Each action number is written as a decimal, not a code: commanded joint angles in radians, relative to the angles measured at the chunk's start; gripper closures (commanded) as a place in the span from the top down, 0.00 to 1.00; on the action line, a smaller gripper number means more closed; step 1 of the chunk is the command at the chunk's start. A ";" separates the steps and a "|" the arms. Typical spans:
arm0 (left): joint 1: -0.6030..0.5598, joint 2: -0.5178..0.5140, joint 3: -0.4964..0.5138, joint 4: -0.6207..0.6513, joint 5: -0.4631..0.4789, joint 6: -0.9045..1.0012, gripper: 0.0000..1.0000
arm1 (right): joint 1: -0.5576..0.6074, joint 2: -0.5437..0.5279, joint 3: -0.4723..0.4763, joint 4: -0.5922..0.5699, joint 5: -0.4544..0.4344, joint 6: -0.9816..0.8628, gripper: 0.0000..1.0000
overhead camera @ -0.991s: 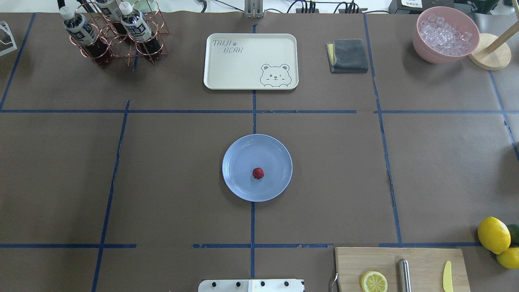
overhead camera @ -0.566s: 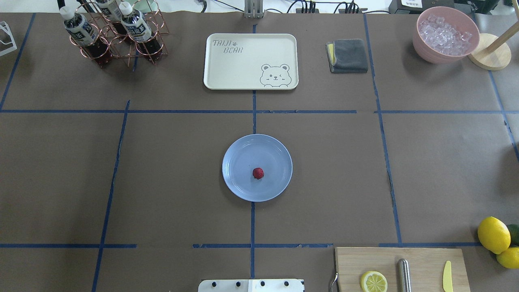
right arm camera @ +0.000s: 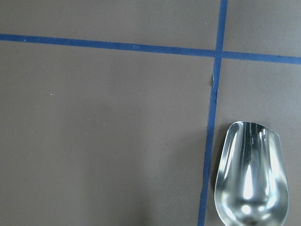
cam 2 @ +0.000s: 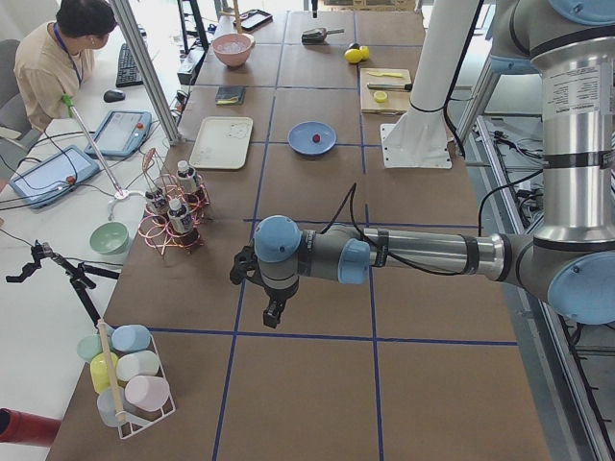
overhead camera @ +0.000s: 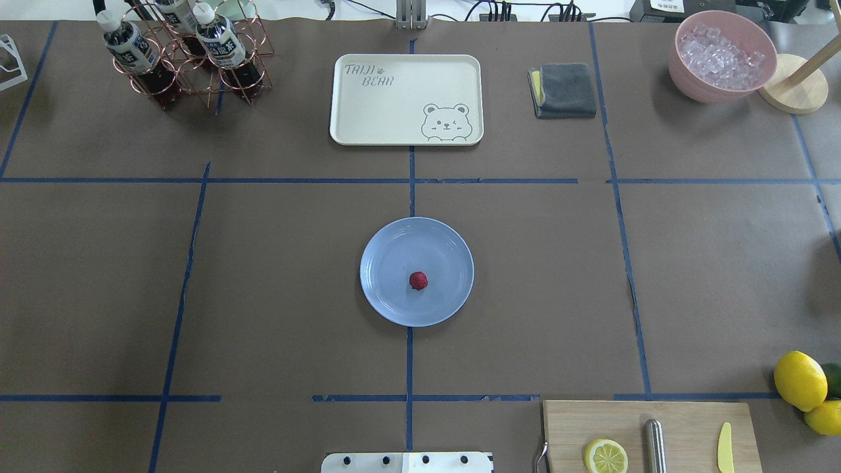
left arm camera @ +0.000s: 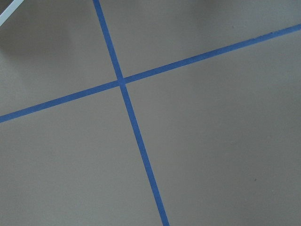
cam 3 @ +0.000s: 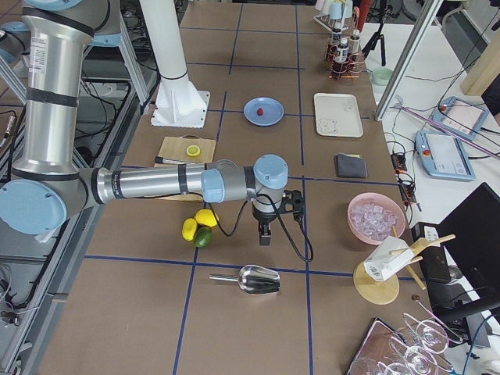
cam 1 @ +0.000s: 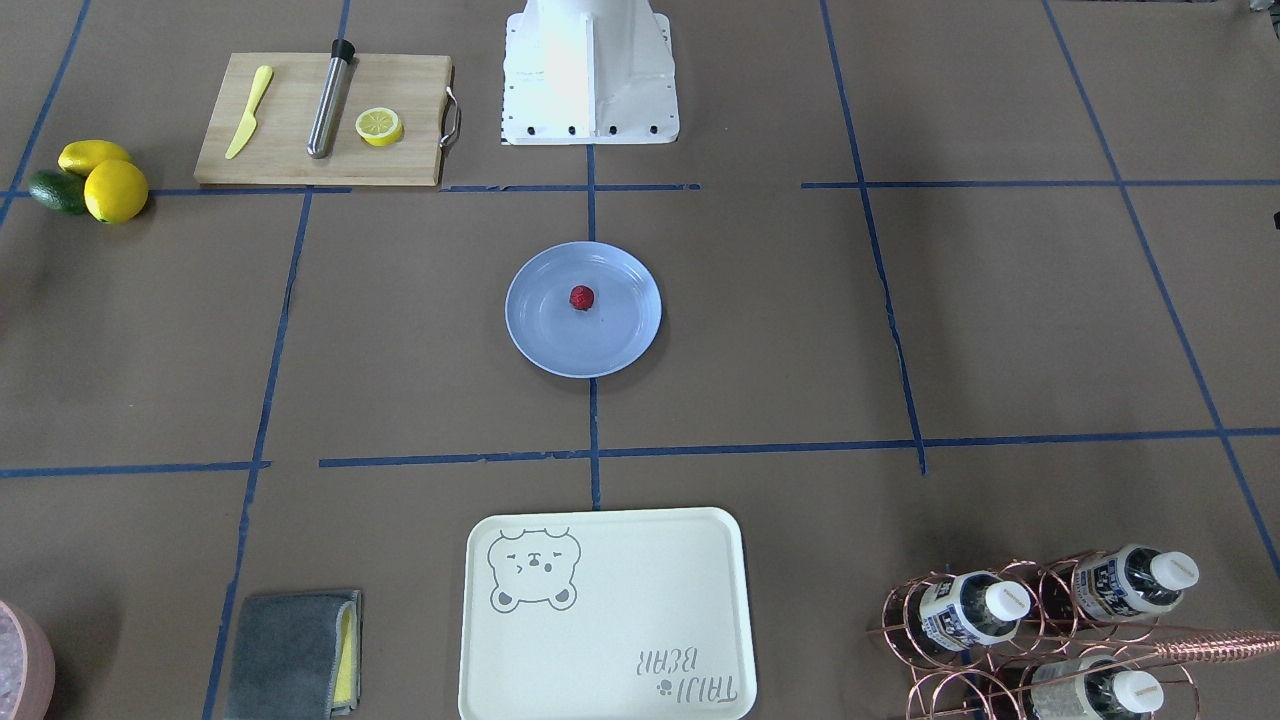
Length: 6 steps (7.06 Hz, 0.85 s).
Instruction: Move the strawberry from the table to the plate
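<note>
The small dark-red strawberry (overhead camera: 418,280) (cam 1: 582,297) lies inside the pale blue plate (overhead camera: 393,248) (cam 1: 605,340), a little toward the robot's side of its middle. The plate rests on the brown table (overhead camera: 282,276) at its centre. Neither gripper shows in the overhead or front views. The left gripper (cam 2: 273,312) hangs over the table's far left end, well away from the plate (cam 2: 300,133). The right gripper (cam 3: 265,234) hangs near the lemons at the right end. Whether either one is open or shut, I cannot tell. Both wrist views show no fingers.
A cream bear tray (overhead camera: 406,98), a grey cloth (overhead camera: 564,90), a bottle rack (overhead camera: 187,56) and a pink ice bowl (overhead camera: 723,56) line the far side. A cutting board (overhead camera: 650,437) and lemons (overhead camera: 799,380) sit near right. A metal scoop (right arm camera: 251,176) lies below the right wrist.
</note>
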 commanded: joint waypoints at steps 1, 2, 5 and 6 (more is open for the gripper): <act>-0.001 0.008 0.012 -0.001 0.000 0.000 1.00 | 0.005 0.014 -0.002 0.000 -0.007 -0.003 1.00; 0.000 -0.007 0.017 -0.003 0.000 0.000 1.00 | 0.005 0.013 -0.004 0.000 -0.007 -0.005 1.00; -0.004 -0.020 0.006 -0.004 0.049 -0.003 1.00 | 0.003 0.053 -0.046 0.000 -0.006 -0.006 1.00; -0.003 -0.032 0.009 -0.003 0.098 -0.006 1.00 | 0.003 0.051 -0.050 -0.001 -0.006 -0.001 1.00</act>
